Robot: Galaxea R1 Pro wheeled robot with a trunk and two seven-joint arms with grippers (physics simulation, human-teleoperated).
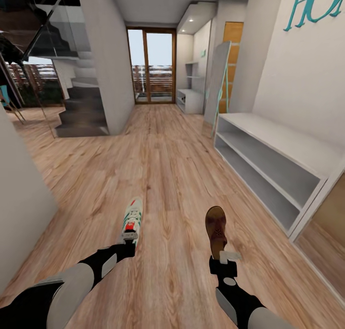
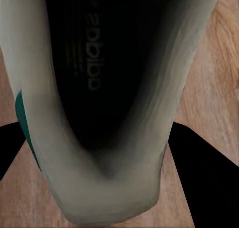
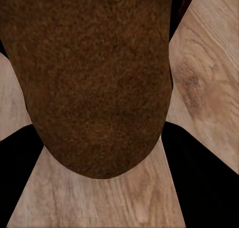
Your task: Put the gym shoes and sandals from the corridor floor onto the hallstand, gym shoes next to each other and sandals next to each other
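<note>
A white gym shoe point(image 1: 132, 217) with teal stripes and a red tongue is held at its heel by my left gripper point(image 1: 128, 240), toe pointing away from me. In the left wrist view its dark inside and white heel point(image 2: 99, 138) sit between the black fingers point(image 2: 209, 178). My right gripper point(image 1: 224, 258) is shut on the heel end of a brown sandal point(image 1: 216, 228), whose sole point(image 3: 94, 78) lies between the fingers point(image 3: 209, 183). Both are over the corridor floor point(image 1: 167, 166). The hallstand point(image 1: 287, 146) stands to my right, with nothing on its bench top or shelves.
A grey wall corner point(image 1: 19, 194) is close on my left. Dark stairs point(image 1: 81, 108) rise at the far left. A tall mirror point(image 1: 216, 84) leans just beyond the hallstand. A mirrored panel point(image 1: 326, 233) adjoins its near end. Glass doors point(image 1: 152, 65) close the corridor.
</note>
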